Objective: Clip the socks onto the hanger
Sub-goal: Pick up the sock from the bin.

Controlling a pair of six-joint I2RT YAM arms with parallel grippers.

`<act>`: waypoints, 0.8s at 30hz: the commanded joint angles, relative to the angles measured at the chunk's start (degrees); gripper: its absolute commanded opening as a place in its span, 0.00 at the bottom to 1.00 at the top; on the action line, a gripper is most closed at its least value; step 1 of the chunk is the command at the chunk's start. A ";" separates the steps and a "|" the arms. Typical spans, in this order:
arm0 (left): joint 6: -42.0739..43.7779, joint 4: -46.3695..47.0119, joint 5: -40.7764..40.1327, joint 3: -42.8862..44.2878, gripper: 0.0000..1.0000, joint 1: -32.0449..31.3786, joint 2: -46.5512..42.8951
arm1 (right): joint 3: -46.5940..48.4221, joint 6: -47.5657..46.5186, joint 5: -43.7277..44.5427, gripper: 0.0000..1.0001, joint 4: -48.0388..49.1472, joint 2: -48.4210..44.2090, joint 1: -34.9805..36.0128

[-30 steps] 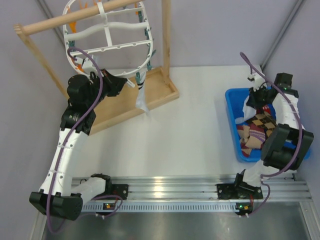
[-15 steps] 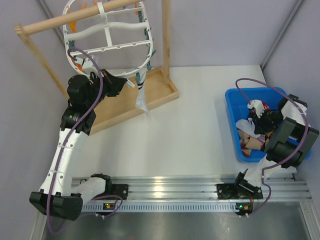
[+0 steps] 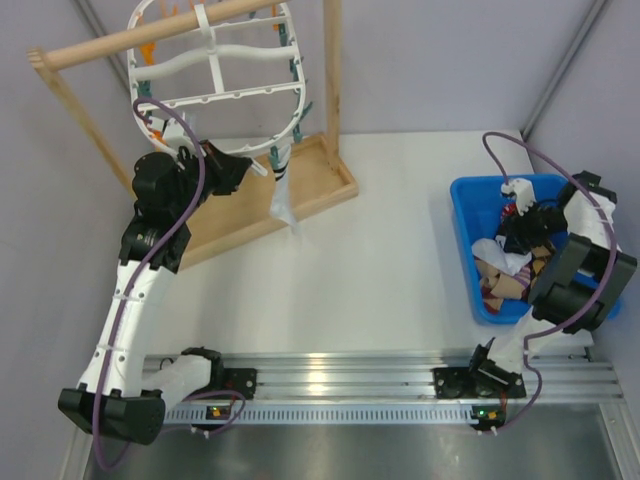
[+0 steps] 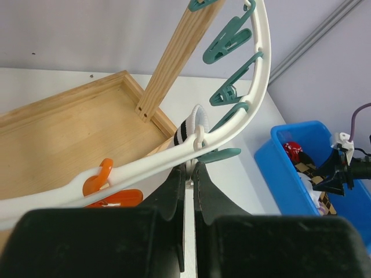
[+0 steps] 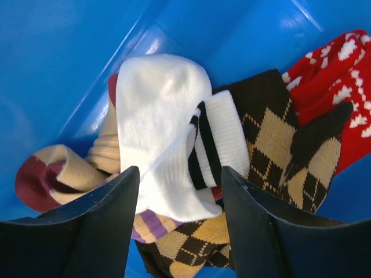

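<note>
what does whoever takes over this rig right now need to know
Left claw: shut, seemingly pinching the hanger just under its rim.
Right claw: open and empty, poised over the white sock in the blue bin.
Done: one banded sock hangs clipped on the hanger.
Left: the white sock, argyle sock, red sock and tan-maroon sock lie in the bin, unclipped.

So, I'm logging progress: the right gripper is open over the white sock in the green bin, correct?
No, the bin is blue, not green, as the right wrist view shows. The right gripper is open over the white sock in it.
</note>
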 commanded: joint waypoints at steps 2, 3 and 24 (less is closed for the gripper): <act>0.53 0.21 -0.27 -0.77 0.00 0.29 -1.01 | 1.51 7.70 5.02 0.58 4.44 -0.20 5.02; 0.44 0.30 -0.27 -0.86 0.00 0.20 -1.01 | 1.86 8.75 6.95 0.57 5.05 0.15 5.56; 0.71 0.21 -0.27 -1.04 0.00 0.29 -1.01 | 6.60 9.19 18.16 0.00 5.85 3.41 11.63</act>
